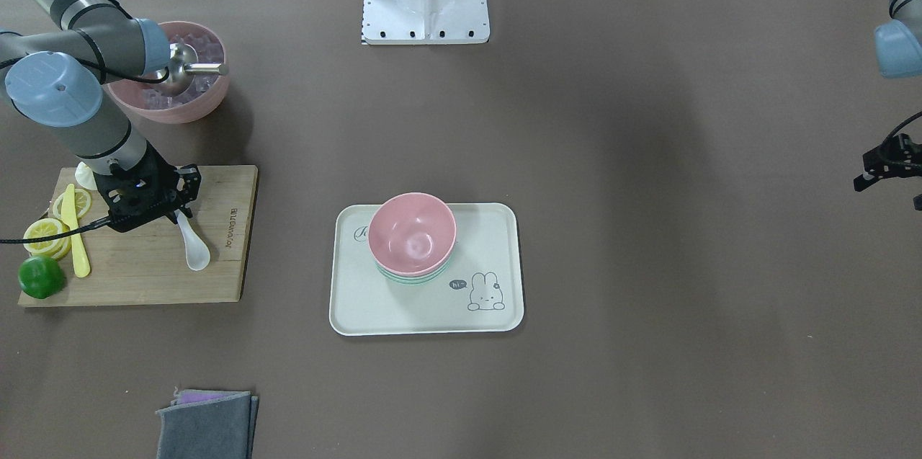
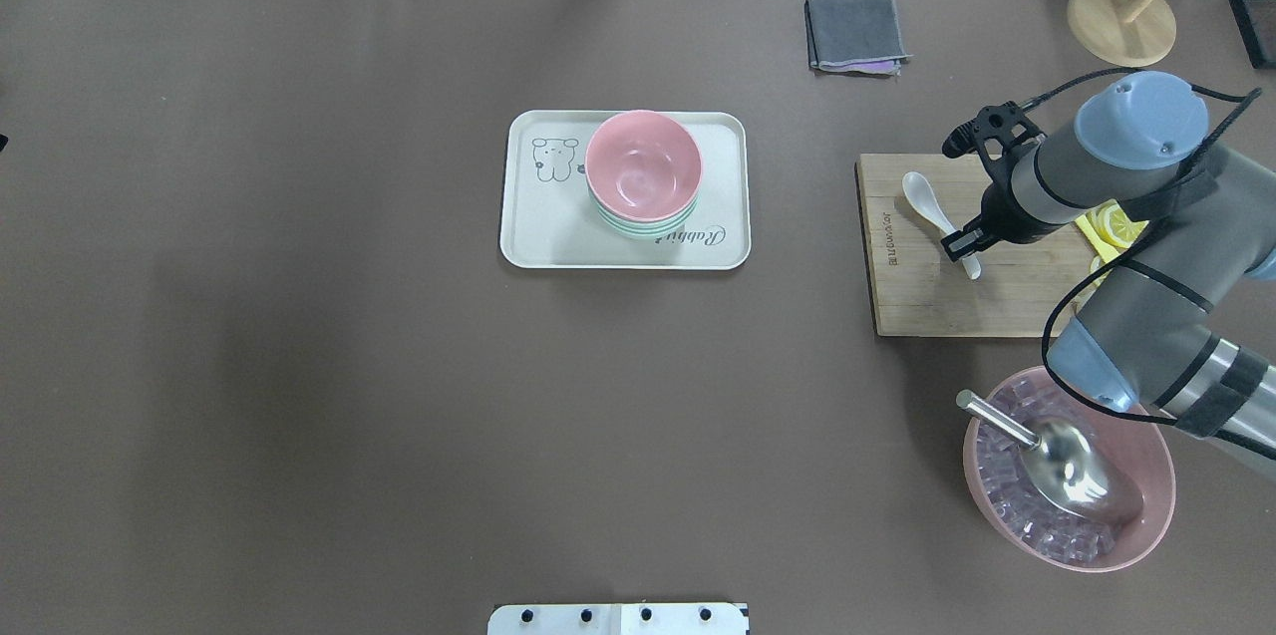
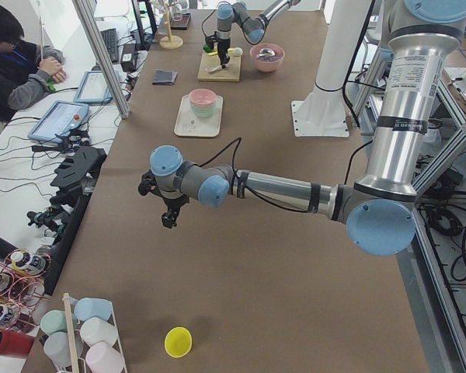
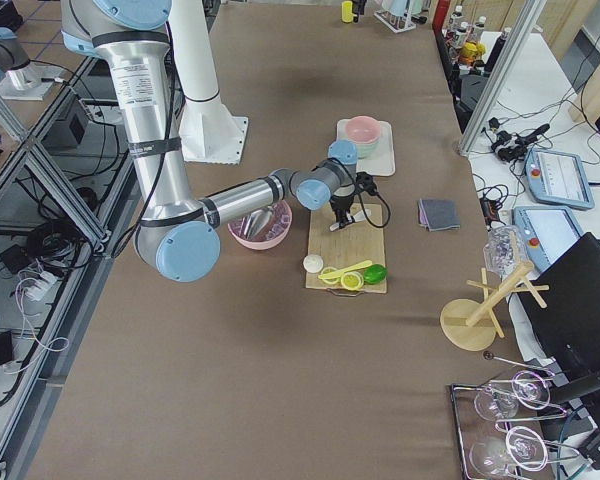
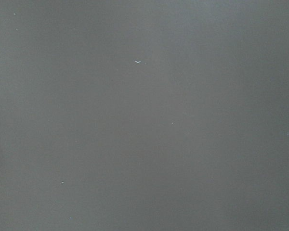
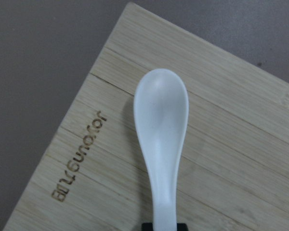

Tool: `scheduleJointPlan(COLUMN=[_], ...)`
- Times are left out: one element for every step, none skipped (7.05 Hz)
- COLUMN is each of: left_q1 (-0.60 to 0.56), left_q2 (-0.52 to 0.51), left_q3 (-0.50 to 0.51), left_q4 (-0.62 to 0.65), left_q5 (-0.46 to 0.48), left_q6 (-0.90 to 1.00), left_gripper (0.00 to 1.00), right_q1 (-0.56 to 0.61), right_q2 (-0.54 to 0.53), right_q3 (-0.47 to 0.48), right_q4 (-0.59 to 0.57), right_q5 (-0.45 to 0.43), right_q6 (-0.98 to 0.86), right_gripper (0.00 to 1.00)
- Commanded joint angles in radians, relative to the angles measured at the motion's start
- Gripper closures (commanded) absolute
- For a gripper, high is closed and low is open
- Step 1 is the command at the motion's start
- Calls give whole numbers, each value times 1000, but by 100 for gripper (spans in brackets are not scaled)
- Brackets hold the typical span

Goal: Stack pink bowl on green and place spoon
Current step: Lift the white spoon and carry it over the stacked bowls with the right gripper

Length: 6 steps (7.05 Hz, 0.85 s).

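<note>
Pink bowl (image 2: 643,166) was already stacked on green bowl (image 2: 638,231); spoon (image 2: 922,196) by the board (image 2: 927,306)'s tray-side edge was straddled by right gripper (image 2: 965,249), clamp couldn't be told, so a firm pinch and lift seemed needed.

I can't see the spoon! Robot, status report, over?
Right gripper at spoon handle, grip unclear. Left gripper aside. Pink bowl on green bowl. Nothing in between.

Just ahead of the right gripper (image 1: 178,212) a smooth, glossy white spoon (image 6: 161,139) (plastic or glazed ceramic, I cannot tell) lies on a matt, fine-grained pale bamboo cutting board (image 6: 221,144), with matt brown table covering (image 6: 48,43) beyond its edge.
</note>
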Motion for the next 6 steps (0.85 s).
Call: scheduleJointPlan(left_q1=[0,0,0,0,0,0], left_q2=[1,1,1,1,1,-1], left_q3=[-1,-1,-1,-1,-1,-1], left_q4=[0,0,0,0,0,0], left_q5=[0,-2,0,-2,0,0], left_q6=[-1,-1,-1,-1,-1,-2], left_gripper=[2,2,2,2,2,2], right_q1=[40,63,64,56,35,-7], right_q2=[40,105,189,274,367,438], right_q3=[18,34,60,93,95,89], right_q4=[-17,-87,-205,-339,-409,-433], right_q5=[61,69,66,63,57,36], right_q6=[2,4,7,80,199,325], right_gripper=[100,100,100,100,100,100])
